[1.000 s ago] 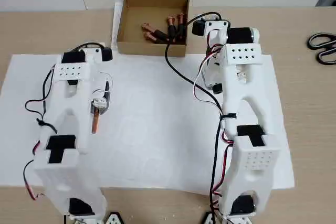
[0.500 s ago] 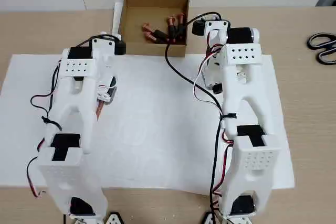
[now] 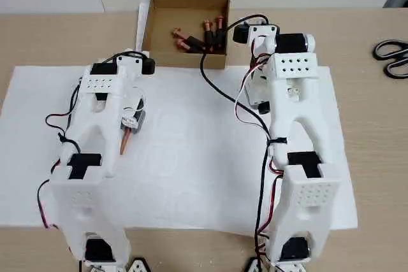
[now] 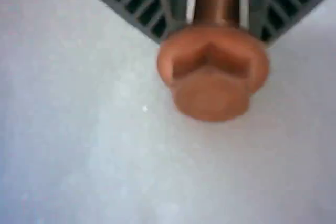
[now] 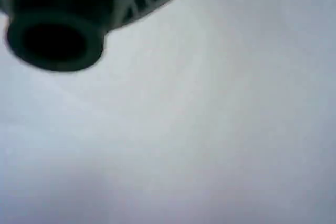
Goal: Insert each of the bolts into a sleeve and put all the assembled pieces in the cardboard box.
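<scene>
Left gripper [image 3: 131, 124] is clamping a bolt [image 4: 212, 72], right gripper [image 3: 261, 105] is gripping a sleeve [image 5: 55, 39]; lining them up seems next.

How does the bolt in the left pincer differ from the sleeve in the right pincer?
Colour: the bolt is copper; the sleeve is black.
End shape: the bolt shows a solid hex head on a round flange; the sleeve shows a round open bore.
Shared: each is held over the white sheet, with its end facing its own wrist camera.
</scene>
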{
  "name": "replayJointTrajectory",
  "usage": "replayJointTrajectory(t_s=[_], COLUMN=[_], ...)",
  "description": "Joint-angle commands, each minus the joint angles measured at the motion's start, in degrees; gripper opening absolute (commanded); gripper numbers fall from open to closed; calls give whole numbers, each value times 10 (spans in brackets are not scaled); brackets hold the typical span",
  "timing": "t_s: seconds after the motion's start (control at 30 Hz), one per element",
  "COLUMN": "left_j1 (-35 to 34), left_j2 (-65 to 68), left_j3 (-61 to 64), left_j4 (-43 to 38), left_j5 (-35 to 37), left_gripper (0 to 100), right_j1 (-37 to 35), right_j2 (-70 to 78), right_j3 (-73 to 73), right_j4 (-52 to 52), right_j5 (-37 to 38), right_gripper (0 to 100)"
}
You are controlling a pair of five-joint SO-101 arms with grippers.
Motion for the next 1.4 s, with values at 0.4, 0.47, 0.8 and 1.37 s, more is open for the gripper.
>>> replayJointTrajectory(t_s=[0.4,0.47,0.8,1.37], left_j1=[5,5,6,11], left_j2=[0,0,-3,-302], left_j3=[-51,-51,-52,-136], left_j4=[-18,-18,-16,160], left_j5=[17,17,17,98], left_gripper=[59,58,6,6], right_j1=[3,3,3,6], right_j2=[-41,-41,-43,-248], right_j3=[-14,-14,-14,-12], right_j4=[12,11,11,12], right_j5=[-4,-4,-2,-1], right_gripper=[4,4,4,4])
